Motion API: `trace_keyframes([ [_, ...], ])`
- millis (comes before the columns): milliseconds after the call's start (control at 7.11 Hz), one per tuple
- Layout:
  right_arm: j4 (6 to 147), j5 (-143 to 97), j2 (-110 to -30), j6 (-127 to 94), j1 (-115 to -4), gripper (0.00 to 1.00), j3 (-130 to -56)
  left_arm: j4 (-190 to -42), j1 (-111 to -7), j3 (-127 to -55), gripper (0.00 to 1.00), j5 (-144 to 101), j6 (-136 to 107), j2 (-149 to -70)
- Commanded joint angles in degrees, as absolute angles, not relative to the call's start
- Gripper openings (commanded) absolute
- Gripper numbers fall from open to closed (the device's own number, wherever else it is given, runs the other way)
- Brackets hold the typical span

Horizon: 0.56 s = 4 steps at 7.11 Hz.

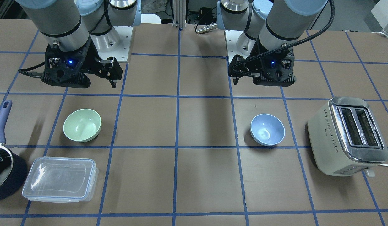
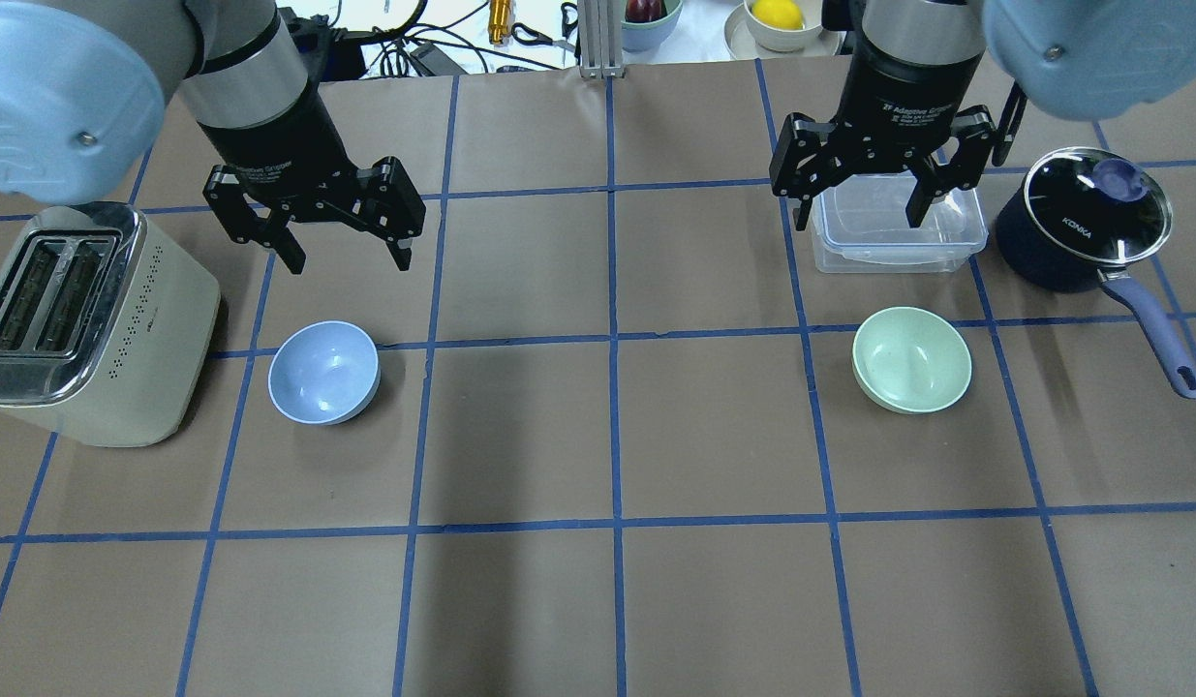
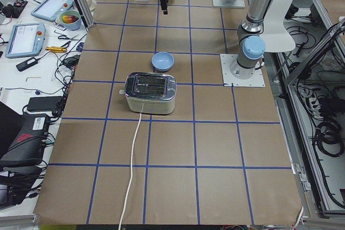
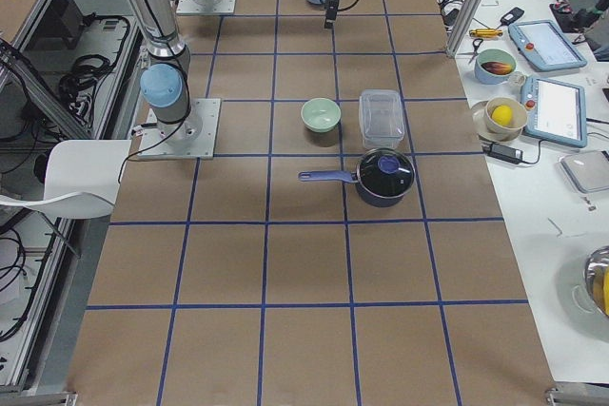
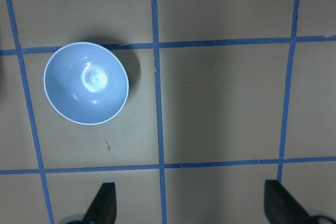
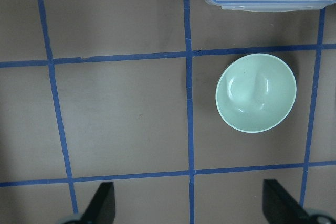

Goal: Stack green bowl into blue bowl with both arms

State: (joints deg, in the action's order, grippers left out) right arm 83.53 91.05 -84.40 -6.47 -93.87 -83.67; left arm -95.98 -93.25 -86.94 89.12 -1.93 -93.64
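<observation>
- The small round pale green bowl (image 2: 911, 359) sits upright and empty on the robot's right side of the brown paper bench (image 2: 607, 581), which has blue tape lines on it.
- The small round pale blue bowl (image 2: 323, 372) sits upright and empty on the robot's left side. It is well apart from the green bowl, and nothing touches either bowl.
- The black two-finger right tool (image 2: 859, 211) hangs in the air and points down. Its fingers are spread wide and it holds nothing. In its wrist view the green bowl lies off to one side, not between the fingers.
- The black two-finger left tool (image 2: 348, 254) hangs in the air the same way, spread wide with nothing in it. In its wrist view the blue bowl lies off to one side too.
- A clear plastic box with a snap lid (image 2: 898, 232) lies flat near the green bowl, on the side away from the robot.
- A dark blue saucepan with a glass lid and a long handle (image 2: 1082, 227) stands just beside the box.
- A cream and silver toaster with two slots (image 2: 84, 319) stands near the blue bowl, toward the end of the bench.
</observation>
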Motion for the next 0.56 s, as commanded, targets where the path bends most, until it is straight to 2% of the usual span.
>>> trace_keyframes([
  [0,83.3,91.0,-84.3,-6.5,-93.9,1.0,-83.7,-96.0,-93.3,-86.9,1.0,89.1,-1.9,-93.5],
  [422,83.1,91.2,-84.3,-6.5,-93.9,1.0,-83.7,-96.0,-93.3,-87.0,1.0,89.3,-1.9,-93.3],
])
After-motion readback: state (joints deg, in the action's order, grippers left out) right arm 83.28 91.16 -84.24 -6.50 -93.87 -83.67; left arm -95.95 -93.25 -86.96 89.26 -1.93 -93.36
